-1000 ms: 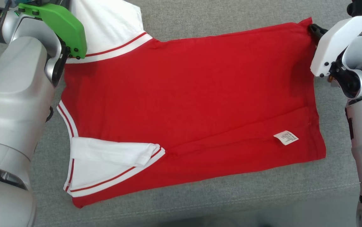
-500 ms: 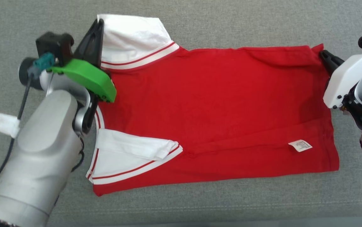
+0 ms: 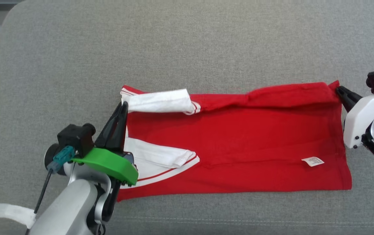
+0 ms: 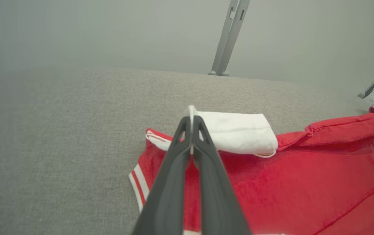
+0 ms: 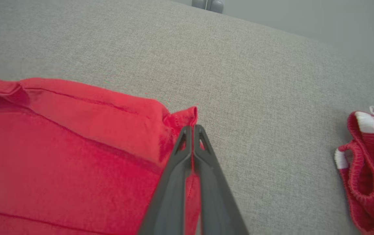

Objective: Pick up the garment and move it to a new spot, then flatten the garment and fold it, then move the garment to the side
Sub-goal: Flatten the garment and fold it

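Left claw (image 3: 123, 106), head view: clenched on the sleeve end of the red shirt (image 3: 239, 137), at the edge of the far white sleeve (image 3: 157, 101). Right claw (image 3: 338, 89): clenched on the far hem corner. The shirt lies across the middle of the grey padded worktop (image 3: 173, 49), sleeves to the robot's left, hem and label (image 3: 312, 161) to its right. Half a second earlier the far sleeve lay spread flat beyond the body. Now the far edge is doubled over toward the robot as a rolled band, and the shirt looks narrower. The camera has also moved, so the shift of the whole picture is not the shirt's.

Left wrist view: the two fingers meet, with a sliver of white cloth pinched at their tips. The sleeve lies folded just beyond.

Right wrist view: fingers closed on the red corner, which stands up slightly. A second red garment (image 5: 369, 156) lies well apart.

Judgement: the lengthwise fold is under way, not finished. Both claws likely need to carry the far edge on to about the shirt's middle before letting go.
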You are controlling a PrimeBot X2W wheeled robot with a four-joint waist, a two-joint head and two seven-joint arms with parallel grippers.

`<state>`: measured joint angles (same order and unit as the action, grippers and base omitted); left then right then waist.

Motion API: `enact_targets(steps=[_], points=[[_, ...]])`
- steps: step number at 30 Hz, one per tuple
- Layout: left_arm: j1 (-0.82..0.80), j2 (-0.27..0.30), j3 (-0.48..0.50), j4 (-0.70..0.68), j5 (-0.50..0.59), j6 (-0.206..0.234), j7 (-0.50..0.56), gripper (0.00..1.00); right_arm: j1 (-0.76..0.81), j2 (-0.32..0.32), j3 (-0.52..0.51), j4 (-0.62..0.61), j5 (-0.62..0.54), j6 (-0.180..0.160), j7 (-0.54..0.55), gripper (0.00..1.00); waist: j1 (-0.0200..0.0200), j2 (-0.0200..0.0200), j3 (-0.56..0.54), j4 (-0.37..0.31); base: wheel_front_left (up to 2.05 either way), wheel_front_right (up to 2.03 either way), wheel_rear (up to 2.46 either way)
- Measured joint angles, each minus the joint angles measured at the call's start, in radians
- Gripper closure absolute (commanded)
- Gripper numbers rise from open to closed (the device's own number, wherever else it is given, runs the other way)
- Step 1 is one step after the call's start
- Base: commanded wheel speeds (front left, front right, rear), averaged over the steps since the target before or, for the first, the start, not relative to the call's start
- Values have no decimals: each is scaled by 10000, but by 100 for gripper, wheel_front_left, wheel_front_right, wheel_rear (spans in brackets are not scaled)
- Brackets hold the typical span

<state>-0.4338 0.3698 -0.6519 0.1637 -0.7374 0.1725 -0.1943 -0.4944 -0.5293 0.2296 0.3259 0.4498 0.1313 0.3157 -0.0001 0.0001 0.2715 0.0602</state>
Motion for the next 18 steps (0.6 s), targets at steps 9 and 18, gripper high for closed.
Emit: enact_targets(steps=[9, 18], points=[[1413, 330, -67, -1120, -376, 610, 451, 100, 263, -823, 1202, 268, 499, 2, -290, 100, 0, 0, -603, 162, 0, 0, 0], [1965, 316, -132, -1337, -644, 834, 606, 100, 270, -1350, 2479, 568, 219, 2, -481, 100, 0, 0, -807, 82, 0, 0, 0]])
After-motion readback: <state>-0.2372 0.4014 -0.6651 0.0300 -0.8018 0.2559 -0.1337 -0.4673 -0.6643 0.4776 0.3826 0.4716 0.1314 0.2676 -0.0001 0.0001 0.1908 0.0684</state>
